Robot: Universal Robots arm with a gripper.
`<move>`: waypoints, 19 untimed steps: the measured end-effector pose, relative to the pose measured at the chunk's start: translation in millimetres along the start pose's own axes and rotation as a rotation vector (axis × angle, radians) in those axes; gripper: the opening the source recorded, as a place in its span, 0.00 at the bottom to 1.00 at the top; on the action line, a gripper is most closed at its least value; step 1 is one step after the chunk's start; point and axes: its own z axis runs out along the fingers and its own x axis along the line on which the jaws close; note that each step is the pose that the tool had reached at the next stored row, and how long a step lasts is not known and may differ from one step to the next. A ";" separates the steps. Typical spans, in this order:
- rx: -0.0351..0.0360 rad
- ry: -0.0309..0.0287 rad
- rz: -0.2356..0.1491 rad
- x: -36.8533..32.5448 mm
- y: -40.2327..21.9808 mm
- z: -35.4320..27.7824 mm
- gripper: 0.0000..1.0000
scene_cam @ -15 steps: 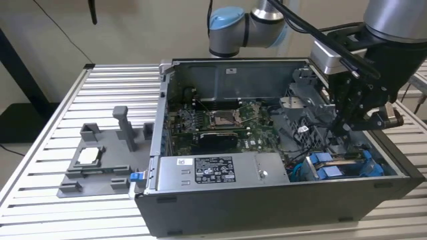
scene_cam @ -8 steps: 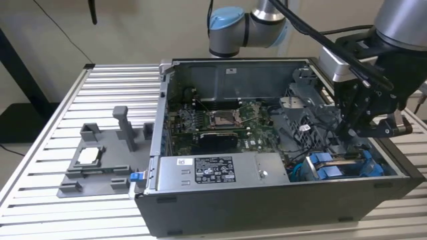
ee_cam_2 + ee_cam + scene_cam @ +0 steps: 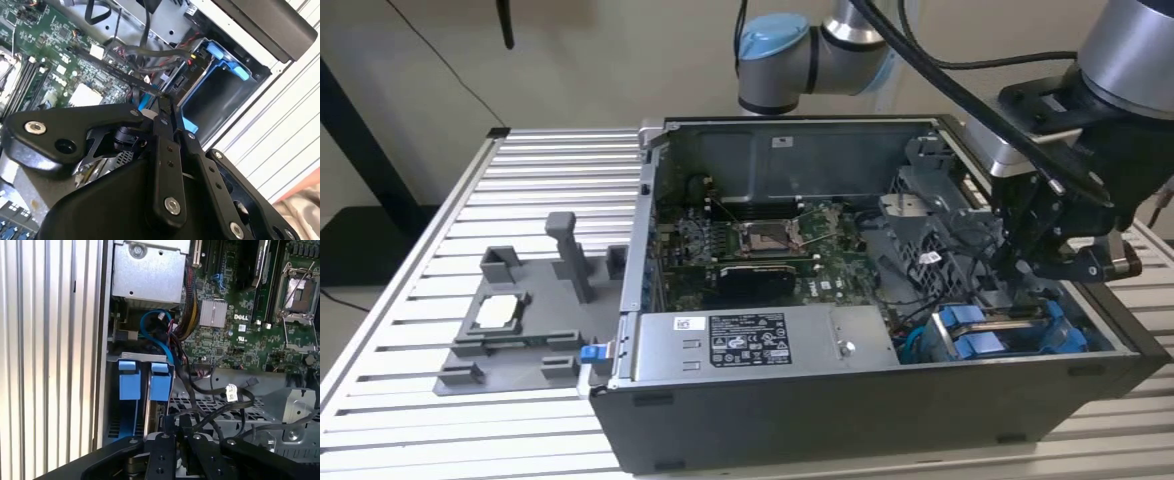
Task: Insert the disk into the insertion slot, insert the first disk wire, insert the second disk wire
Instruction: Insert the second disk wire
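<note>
Down at the lower right of the exterior view, we see the disk (image 3: pixel 1007 335) sitting in its slot inside the computer case (image 3: pixel 761 420). Our gripper (image 3: pixel 176 432) is pinched shut on a thin black wire (image 3: pixel 200 420). It looks light and bendy, so we'd grab it by its hard plug.

The open computer case (image 3: pixel 881 400) lies on the slatted table (image 3: pixel 560 170), toward the exterior view's right. A fixture tray (image 3: pixel 514 335) sits on the table just beside the case, on the exterior view's left. Inside the case, the motherboard (image 3: pixel 767 245) lies in the middle, the power-supply box (image 3: pixel 747 340) along the near wall, and the disk (image 3: pixel 1007 330) in the near corner on the exterior view's right. The gripper (image 3: pixel 1007 285) hangs inside the case just above the disk, among loose cables (image 3: pixel 210 390).
</note>
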 end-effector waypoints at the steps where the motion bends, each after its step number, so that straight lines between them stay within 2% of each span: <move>1: 0.0001 0.0001 0.001 0.3 0.0 1.7 0.16; 4: 0.0007 0.0012 0.005 1.0 -0.6 6.6 0.16; 6: 0.0003 0.0055 0.005 1.4 -1.0 8.9 0.16; 8: -0.0007 0.0181 0.004 1.6 -1.0 10.1 0.16; 15: -0.0018 0.0434 0.009 2.5 -1.1 16.3 0.16; 16: -0.0021 0.0465 0.009 2.7 -1.3 17.1 0.16; 19: -0.0022 0.0485 0.009 3.1 -2.4 19.6 0.16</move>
